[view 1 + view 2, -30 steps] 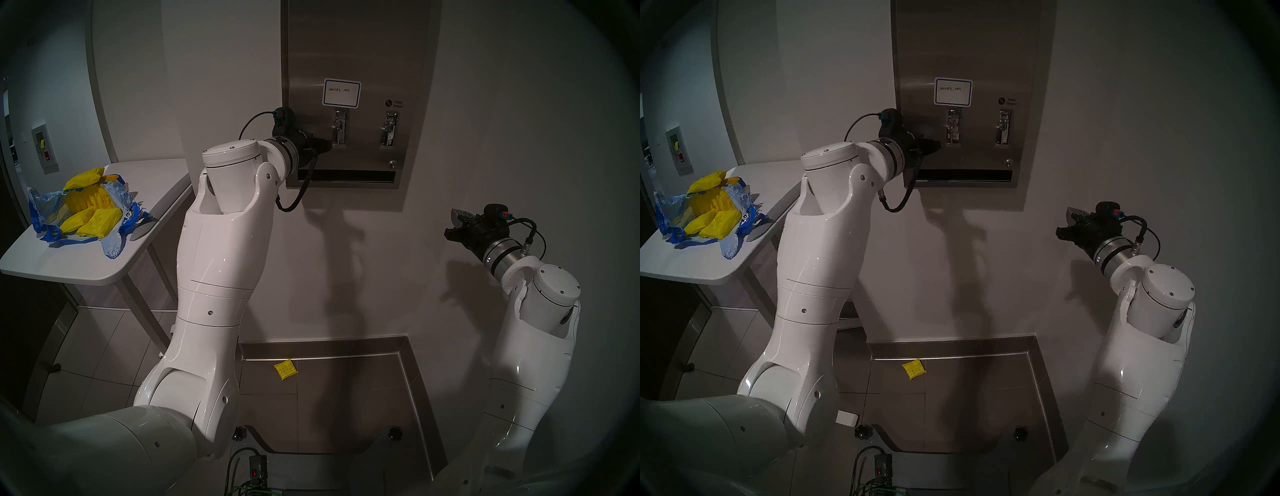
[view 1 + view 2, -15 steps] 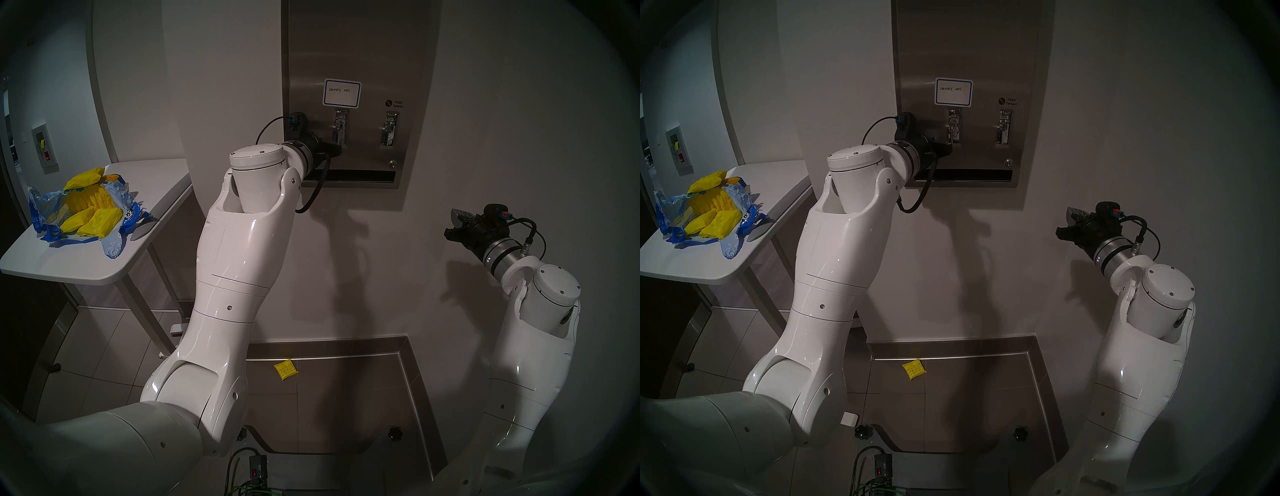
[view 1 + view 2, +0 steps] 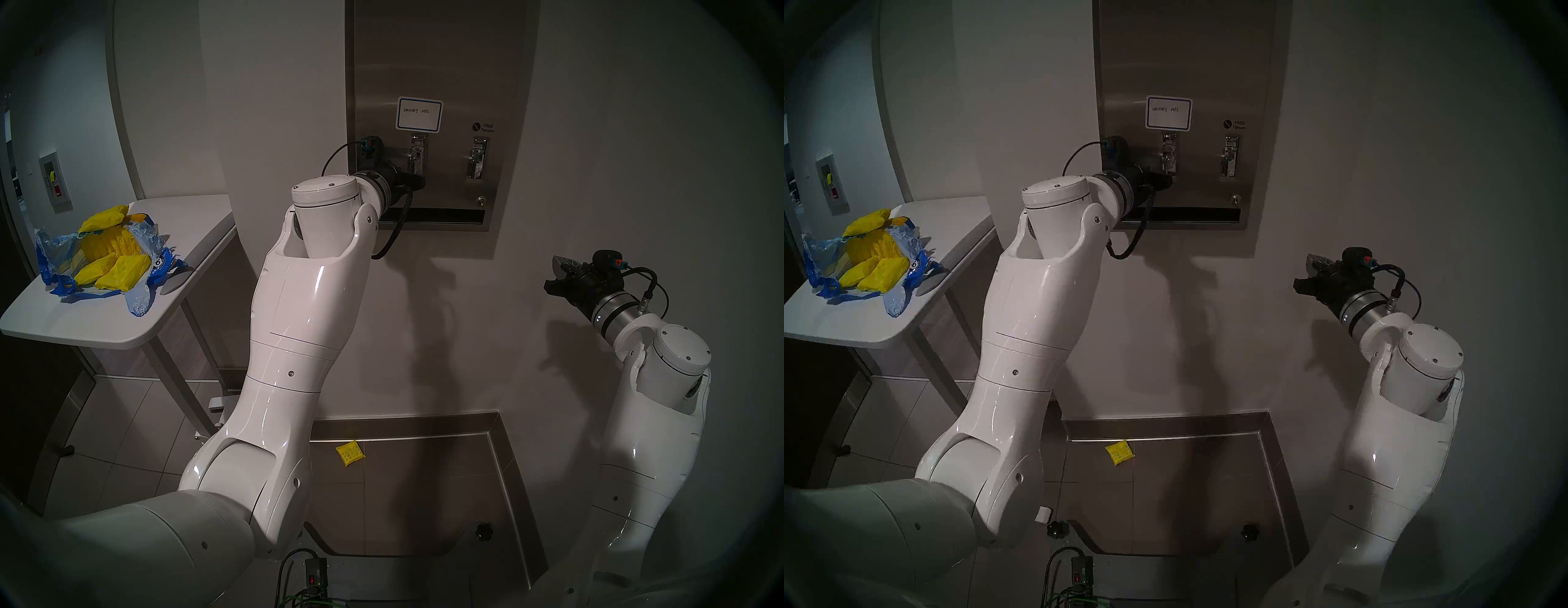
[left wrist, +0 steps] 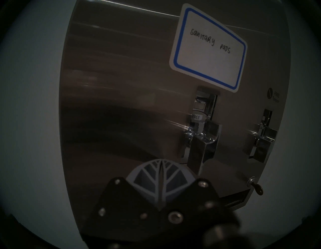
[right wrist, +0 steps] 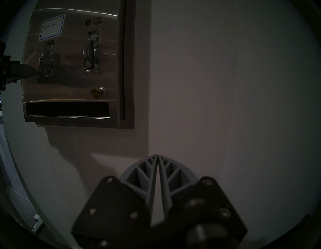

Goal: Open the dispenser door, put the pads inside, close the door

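The dispenser door (image 3: 445, 63) is a brushed-steel panel with a blue-bordered label (image 3: 419, 113) and lies flat against the dispenser frame (image 5: 129, 69). My left gripper (image 3: 421, 181) is shut and empty. Its tip is just left of and below the left lever (image 4: 201, 139), close to the door (image 4: 121, 87); I cannot tell whether it touches. My right gripper (image 3: 561, 263) is shut and empty, out by the bare wall to the lower right (image 5: 157, 155). Yellow pads (image 3: 121, 271) lie on a torn blue-and-clear bag (image 3: 55, 254).
The bag lies on a white table (image 3: 106, 322) at the left. One yellow pad (image 3: 350, 454) lies on the floor tiles below the dispenser. A key (image 5: 95, 93) sticks out of the round lock (image 3: 480, 200) above the long dark slot (image 5: 67, 108).
My left arm has swung right along the door, bringing the shut gripper from the door's left edge to the left lever. The right arm has not moved.
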Robot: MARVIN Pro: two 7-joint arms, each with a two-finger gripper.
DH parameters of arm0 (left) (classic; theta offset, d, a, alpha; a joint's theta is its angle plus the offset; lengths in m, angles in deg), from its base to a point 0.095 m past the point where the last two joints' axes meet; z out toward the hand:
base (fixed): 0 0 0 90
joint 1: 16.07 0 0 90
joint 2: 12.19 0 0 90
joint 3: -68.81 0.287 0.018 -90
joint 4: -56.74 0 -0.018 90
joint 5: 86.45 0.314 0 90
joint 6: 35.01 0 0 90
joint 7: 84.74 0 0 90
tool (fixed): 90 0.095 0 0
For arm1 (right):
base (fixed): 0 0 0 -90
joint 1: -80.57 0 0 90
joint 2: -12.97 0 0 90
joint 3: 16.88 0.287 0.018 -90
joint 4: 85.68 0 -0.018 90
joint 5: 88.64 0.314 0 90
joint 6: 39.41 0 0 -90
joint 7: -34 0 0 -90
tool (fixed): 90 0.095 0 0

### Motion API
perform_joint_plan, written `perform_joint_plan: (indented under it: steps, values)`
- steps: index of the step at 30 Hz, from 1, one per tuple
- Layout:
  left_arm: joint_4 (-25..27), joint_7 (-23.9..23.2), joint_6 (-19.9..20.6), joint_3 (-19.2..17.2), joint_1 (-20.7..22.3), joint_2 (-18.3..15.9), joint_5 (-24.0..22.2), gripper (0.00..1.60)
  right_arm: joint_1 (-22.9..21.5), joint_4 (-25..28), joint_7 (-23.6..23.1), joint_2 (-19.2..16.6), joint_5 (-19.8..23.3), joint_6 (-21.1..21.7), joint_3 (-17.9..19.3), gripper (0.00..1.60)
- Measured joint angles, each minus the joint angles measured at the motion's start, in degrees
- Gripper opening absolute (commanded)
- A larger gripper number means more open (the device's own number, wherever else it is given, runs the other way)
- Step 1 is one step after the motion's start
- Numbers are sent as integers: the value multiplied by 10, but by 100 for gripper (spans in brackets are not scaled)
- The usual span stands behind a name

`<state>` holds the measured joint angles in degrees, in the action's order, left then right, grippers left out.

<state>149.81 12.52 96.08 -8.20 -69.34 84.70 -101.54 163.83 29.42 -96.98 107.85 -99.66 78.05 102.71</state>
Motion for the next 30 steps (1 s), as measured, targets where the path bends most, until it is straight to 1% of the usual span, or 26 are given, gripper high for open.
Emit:
perform_joint_plan:
  steps: [6, 12, 20, 23, 30]
  values:
    - [20, -1, 23, -9, -7, 0, -5, 0, 0, 0, 0, 0, 0, 0, 0, 42]
    - [60, 7, 69, -31, -20, -15, -5, 0, 0, 0, 0, 0, 0, 0, 0, 42]
    - [114, 1, 131, -59, -48, -33, -19, 0, 0, 0, 0, 0, 0, 0, 0, 42]
    - [132, 0, 141, -72, -61, -38, -24, 0, 0, -1, 0, -1, 0, 0, 0, 42]
    - [180, 0, 142, -112, -96, -53, -33, 0, 0, -2, 0, -1, 1, 0, 0, 42]
